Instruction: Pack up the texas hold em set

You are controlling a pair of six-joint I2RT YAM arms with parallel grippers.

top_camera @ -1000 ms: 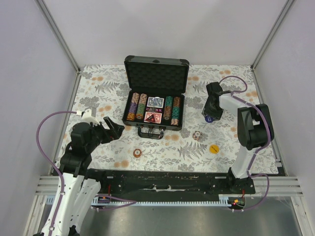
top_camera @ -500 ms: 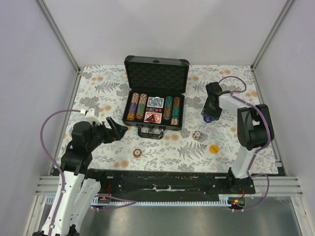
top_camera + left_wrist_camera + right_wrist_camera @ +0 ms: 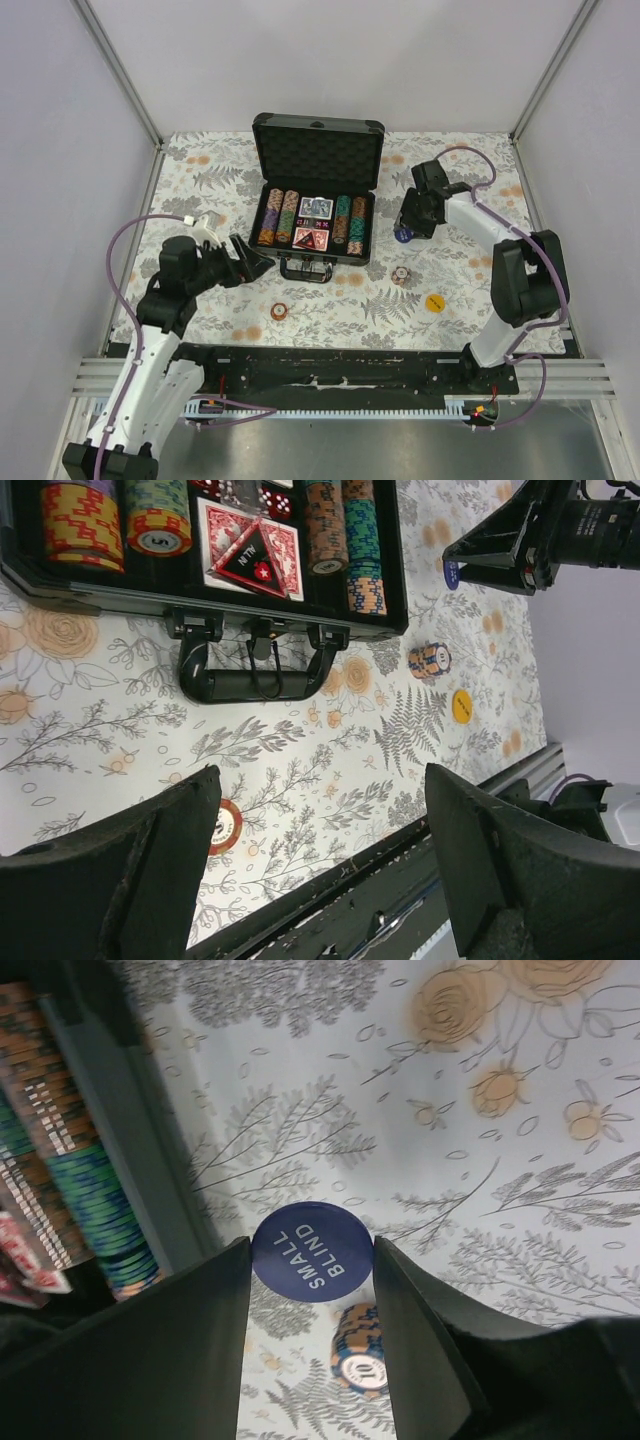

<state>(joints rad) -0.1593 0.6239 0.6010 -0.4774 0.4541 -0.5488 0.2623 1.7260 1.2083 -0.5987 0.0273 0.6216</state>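
Note:
The black case [image 3: 318,150] lies open at the table's middle back, with rows of striped chips [image 3: 274,216] and card decks [image 3: 311,237] in its tray. My right gripper [image 3: 404,228] is just right of the case, shut on a round blue "SMALL BLIND" button [image 3: 312,1251] held above the cloth. My left gripper [image 3: 250,262] is open and empty, left of the case handle [image 3: 255,680]. Between its fingers the left wrist view shows a loose red chip [image 3: 228,825] on the cloth, also seen in the top view [image 3: 279,311].
A short stack of orange-and-blue chips [image 3: 400,274] and a yellow round button [image 3: 435,301] lie on the flowered cloth right of the handle. The stack also shows under the held button [image 3: 362,1360]. The black rail [image 3: 330,355] runs along the near edge.
My right gripper has moved left toward the case with the blue button in it. My left arm has moved right and forward, toward the case handle.

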